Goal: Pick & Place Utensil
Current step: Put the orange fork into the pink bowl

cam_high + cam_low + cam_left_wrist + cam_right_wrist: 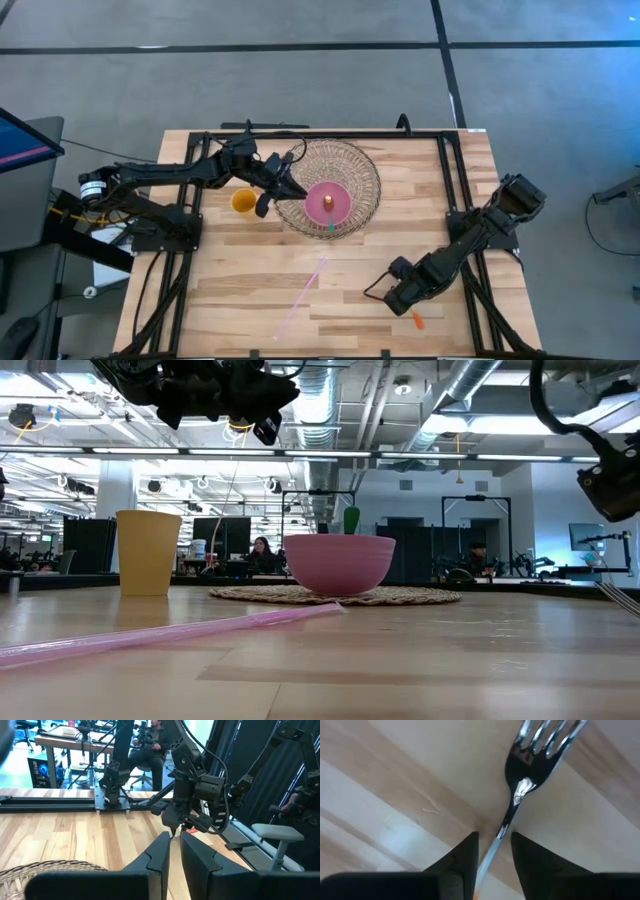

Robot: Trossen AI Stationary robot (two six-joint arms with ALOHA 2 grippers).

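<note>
A metal fork (517,795) lies on the wood near the table's near right part, its tines also showing in the low view (618,595). My right gripper (495,852) is down over it and open. Its fingers stand on either side of the fork's thin handle (501,834), with wood showing between. In the high view the right gripper (392,292) hides most of the fork. A pink bowl (328,203) sits on a round woven mat (350,165) and holds a small green and orange piece. My left gripper (272,190) is shut and empty above the mat's left rim.
A yellow cup (243,201) stands just left of the mat, under my left arm. A long pink straw (305,288) lies slanting on the near middle of the table. The orange end of the fork's handle shows beside the right gripper. Black rails run along the table's sides.
</note>
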